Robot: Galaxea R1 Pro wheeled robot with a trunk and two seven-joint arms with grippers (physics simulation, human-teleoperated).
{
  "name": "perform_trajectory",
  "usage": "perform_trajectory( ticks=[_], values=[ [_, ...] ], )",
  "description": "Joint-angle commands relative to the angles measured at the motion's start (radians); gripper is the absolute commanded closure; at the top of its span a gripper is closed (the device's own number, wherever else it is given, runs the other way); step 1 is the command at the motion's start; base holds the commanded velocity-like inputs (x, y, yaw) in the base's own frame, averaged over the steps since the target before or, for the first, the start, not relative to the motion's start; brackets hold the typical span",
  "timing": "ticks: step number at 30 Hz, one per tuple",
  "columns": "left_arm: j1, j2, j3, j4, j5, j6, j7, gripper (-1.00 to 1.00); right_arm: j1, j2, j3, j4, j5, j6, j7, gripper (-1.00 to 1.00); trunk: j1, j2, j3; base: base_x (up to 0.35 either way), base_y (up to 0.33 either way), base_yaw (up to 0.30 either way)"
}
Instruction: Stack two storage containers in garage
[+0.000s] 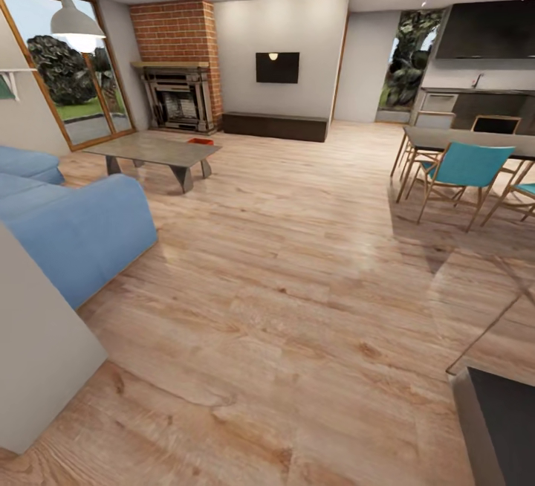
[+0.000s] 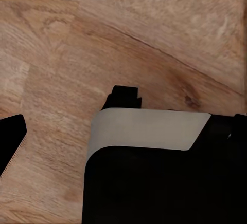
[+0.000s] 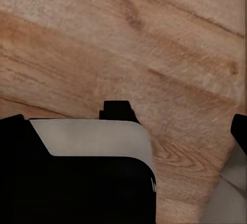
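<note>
Head view looks across the living room: light wood-plank floor (image 1: 297, 300) runs toward a red brick fireplace (image 1: 178, 62) at about 11 o'clock, with a blue sofa (image 1: 70, 226) at 9 o'clock and a dining set with a teal chair (image 1: 464, 174) at 2 o'clock. A low grey coffee table (image 1: 156, 150) stands before the fireplace, and a small orange-red patch, likely one storage container (image 1: 199, 141), peeks just past its far edge; whether it sits on the table or on the floor behind is hard to tell, and the second container cannot be made out. The robot seems far off, so I judge it is on its way to fetch them, arms tucked low for travel. Both wrist views point down at wood planks past dark and pale parts of the robot's body; whether either pincer is spread or pressed together I cannot tell
</note>
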Motion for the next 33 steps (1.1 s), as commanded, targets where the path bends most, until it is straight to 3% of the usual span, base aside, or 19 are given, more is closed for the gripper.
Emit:
perform_trajectory(
  ticks=[1,33],
  values=[
    [0.000,0.000,0.000,0.000,0.007,0.003,0.003,-1.00,-0.001,0.001,0.008,0.003,-0.010,-0.005,0.000,-1.00,0.001,0.000,-0.001,0.322,0.000,0.000],
    [0.000,0.000,0.000,0.000,0.007,0.003,0.003,-1.00,-0.001,0.001,0.008,0.003,-0.010,-0.005,0.000,-1.00,0.001,0.000,-0.001,0.322,0.000,0.000]
  ],
)
